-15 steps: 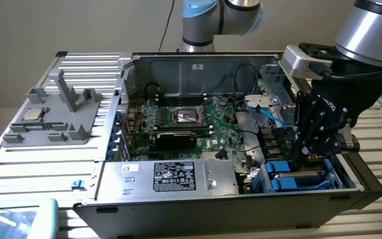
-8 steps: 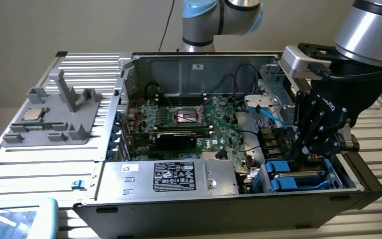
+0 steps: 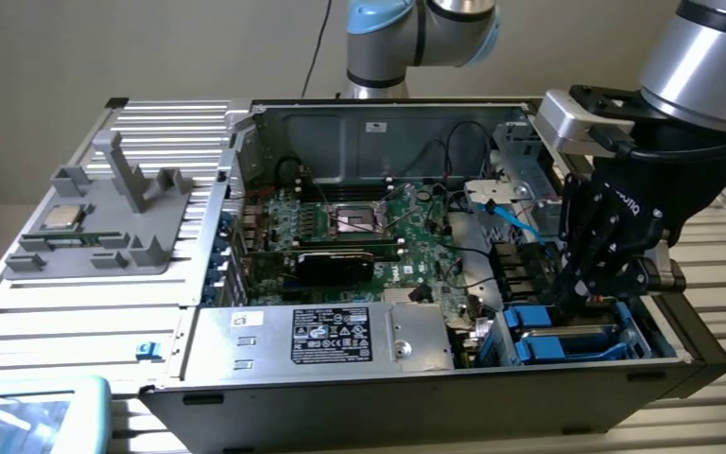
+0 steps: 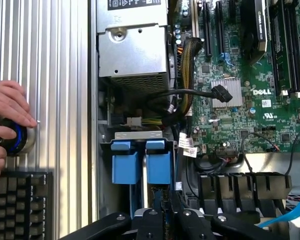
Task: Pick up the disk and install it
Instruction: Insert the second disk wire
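tool (image 3: pixel 586 301) above disk (image 3: pixel 565 342), in case (image 3: pixel 337 383)

"DELL" is printed in white on the green motherboard (image 4: pixel 250 95); the other labels cannot be read.

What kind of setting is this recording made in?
Probably a robotics lab bench for PC assembly: an open Dell computer case on a slatted metal table, a keyboard, and a hand on a knob.

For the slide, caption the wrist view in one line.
Gripper poised above the blue drive brackets in the open Dell computer case, a person's hand on a knob alongside.
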